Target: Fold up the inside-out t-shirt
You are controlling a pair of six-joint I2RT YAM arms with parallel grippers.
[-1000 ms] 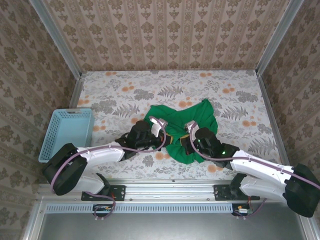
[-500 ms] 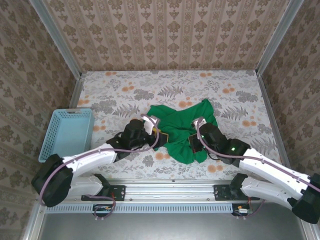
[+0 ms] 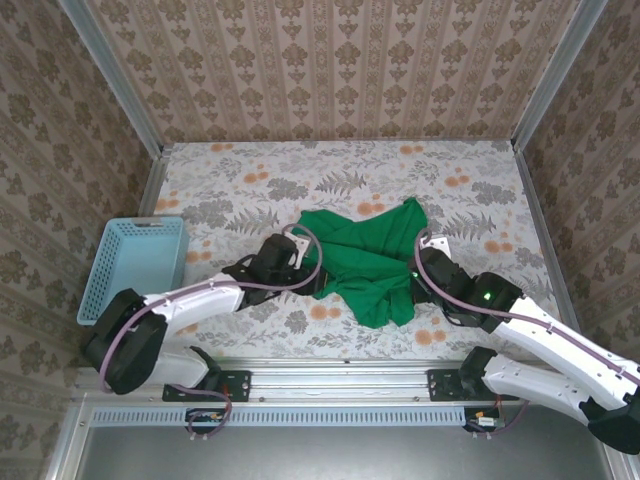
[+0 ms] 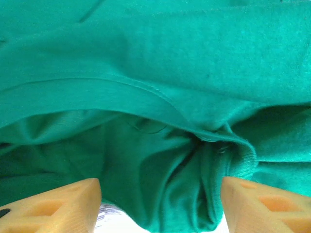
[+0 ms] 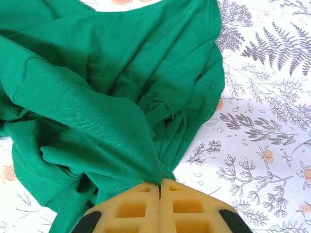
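Observation:
The inside-out t-shirt (image 3: 362,245) lies crumpled in a bright green heap at the middle of the flowered table. My left gripper (image 3: 308,270) is at the heap's left edge. In the left wrist view its fingers (image 4: 53,208) stand wide apart and open, and a bunched fold of the t-shirt (image 4: 194,73) hangs loosely between them. My right gripper (image 3: 413,272) is at the heap's right edge. In the right wrist view it (image 5: 160,184) is shut on a pinched fold of the t-shirt (image 5: 97,73), which stretches away from the jaws.
A light-blue plastic basket (image 3: 140,262) stands at the table's left edge, beside my left arm. Patterned walls close in the table (image 3: 250,180) at the back and on both sides. A metal rail (image 3: 330,372) runs along the near edge.
My left gripper has opened and let go of the cloth. My right gripper, still shut, has moved right, drawing a fold of the shirt with it.

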